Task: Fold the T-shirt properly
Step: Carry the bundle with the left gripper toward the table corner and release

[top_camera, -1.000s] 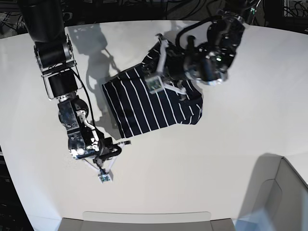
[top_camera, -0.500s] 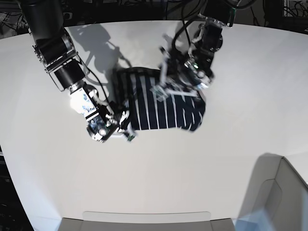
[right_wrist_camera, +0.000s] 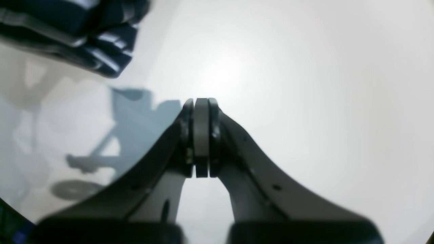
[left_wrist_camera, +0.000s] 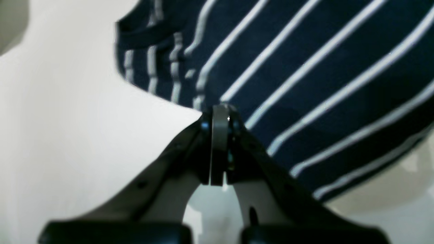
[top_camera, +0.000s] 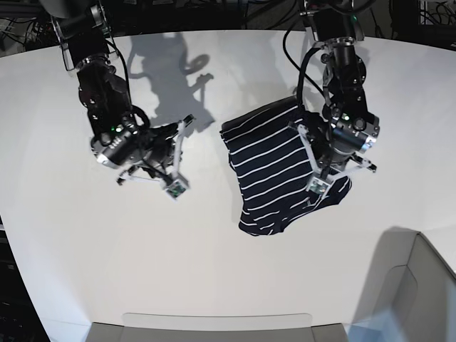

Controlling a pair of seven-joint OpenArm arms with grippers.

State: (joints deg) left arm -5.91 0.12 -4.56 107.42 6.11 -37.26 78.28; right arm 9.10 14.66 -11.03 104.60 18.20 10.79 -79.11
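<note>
White table (top_camera: 228, 271) under folded striped T-shirt (top_camera: 274, 171)

Robotics lab, white table (top_camera: 228, 271), cable clutter (top_camera: 235, 11)

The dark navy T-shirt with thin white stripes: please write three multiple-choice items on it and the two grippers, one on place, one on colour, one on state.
1. Where does the dark navy fabric T-shirt lie in the base view?
A. under the left gripper, right of centre
B. under the right gripper
C. in the grey bin

2. What colour are its stripes?
A. red
B. white
C. yellow

3. How stands the right gripper?
A. shut on the shirt
B. wide open
C. shut, holding nothing

Answers: 1 A, the shirt sits below that arm on the white table. 2 B, thin white lines cross the navy cloth. 3 C, the right wrist view shows closed jaws over bare table.
</note>
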